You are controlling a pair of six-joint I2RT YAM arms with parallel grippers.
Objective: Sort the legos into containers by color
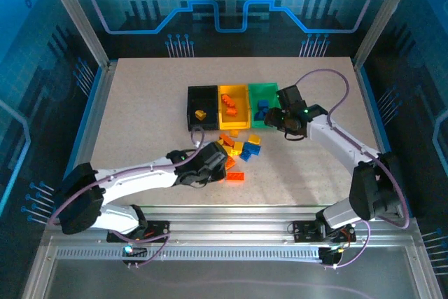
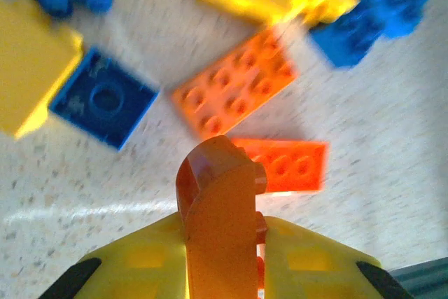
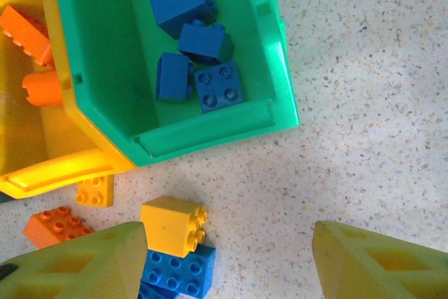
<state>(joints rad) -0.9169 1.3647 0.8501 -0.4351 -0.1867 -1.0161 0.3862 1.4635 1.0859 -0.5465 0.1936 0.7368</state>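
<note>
The left wrist view's upper bricks are blurred and cut off by the frame edge. The lower part of the orange brick (image 2: 220, 194) is buried between the yellow fingers (image 2: 140, 264). The left claw (image 2: 224, 250) is clamped on that brick, a smooth, glossy piece with a rounded top. Two flat studded orange plates (image 2: 234, 89) lie at its 12 o'clock.

From above, this claw sits at 8 o'clock of the loose legos (image 1: 238, 150) piled on the speckled matte table (image 1: 140, 103).

The right claw (image 3: 227, 236) gapes wide and holds nothing, at 4 o'clock of the green bin (image 3: 91, 47). That bin's shiny walls enclose four studded blue bricks (image 3: 185, 8). The yellow bin (image 3: 49, 173), cropped at 9 o'clock, holds orange pieces (image 3: 28, 33). The black bin (image 1: 190, 106) holds one yellowish brick, too small to make out.
</note>
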